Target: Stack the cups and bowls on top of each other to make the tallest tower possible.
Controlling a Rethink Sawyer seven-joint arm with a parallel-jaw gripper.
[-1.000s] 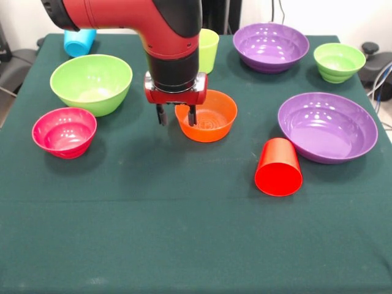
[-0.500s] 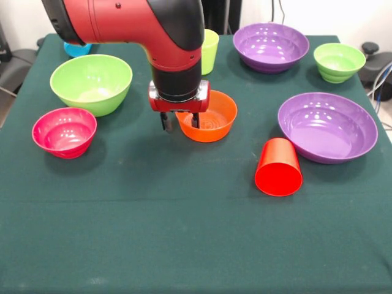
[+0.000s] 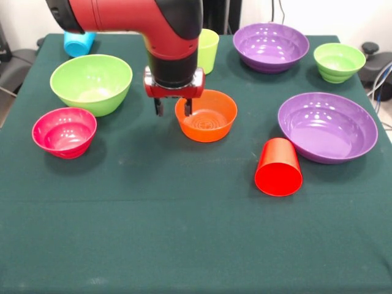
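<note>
Front view: the red and black arm (image 3: 131, 18) entered from the upper left of the frame. The gripper (image 3: 173, 108) hung at the left rim of the orange bowl (image 3: 206, 115), fingers spread, one either side of that rim; whether they touched it could not be determined. The orange bowl sat upright just above frame centre, glossy, with concentric ridges inside. The large lime green bowl (image 3: 91, 82) stood at upper left, the pink bowl (image 3: 64, 131) below it. Two purple bowls occupied the right: one at top (image 3: 271, 46), one wider at mid-right (image 3: 327, 127). The small green bowl (image 3: 339, 62) sat at upper right. The red cup (image 3: 278, 166) lay on its side, right of centre. The lime green cup (image 3: 208, 51) and sky blue cup (image 3: 79, 43) showed partly behind the arm
</note>
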